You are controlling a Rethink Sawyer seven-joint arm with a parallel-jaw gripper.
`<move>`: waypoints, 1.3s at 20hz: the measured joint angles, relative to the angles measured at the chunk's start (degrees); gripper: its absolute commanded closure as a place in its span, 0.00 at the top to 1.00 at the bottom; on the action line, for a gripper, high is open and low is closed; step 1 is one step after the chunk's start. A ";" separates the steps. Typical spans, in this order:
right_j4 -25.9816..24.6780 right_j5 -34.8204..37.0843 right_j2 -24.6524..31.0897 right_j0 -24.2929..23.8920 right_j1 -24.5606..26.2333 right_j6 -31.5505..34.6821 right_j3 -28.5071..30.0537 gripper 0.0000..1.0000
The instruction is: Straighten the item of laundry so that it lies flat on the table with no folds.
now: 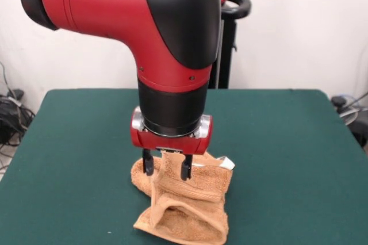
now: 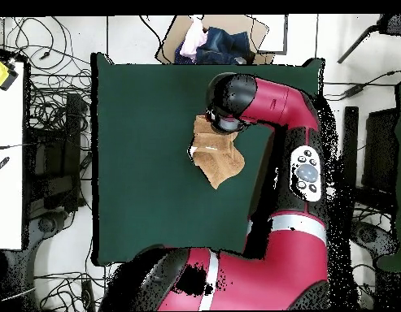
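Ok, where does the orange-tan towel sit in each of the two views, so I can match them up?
Front view: the towel lies bunched at bottom centre, right under the hand, whose fingers reach into its upper part.
Overhead view: the towel is just above centre, its upper edge hidden under the arm's head.
Shared landmark: the green table beneath it.

A black stand (image 1: 231,38) with a curved handle on top rises behind the far edge, in front of a white wall (image 1: 299,26). Tangled black cables (image 2: 49,97) lie on the floor at one side in the overhead view. A cardboard box (image 2: 211,41) (it holds blue and pale cloth) sits beyond another edge. A yellow object (image 2: 0,73) rests on a white surface (image 2: 8,162).
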 measured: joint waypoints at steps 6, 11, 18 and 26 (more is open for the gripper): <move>-0.02 0.00 0.00 -0.31 0.36 0.00 -0.88 1.00; -0.02 0.00 0.00 -0.32 2.23 0.00 -2.57 1.00; -0.08 0.00 0.01 -0.31 5.24 0.00 -4.51 1.00; -0.25 0.00 0.01 -0.18 8.16 0.00 -8.26 1.00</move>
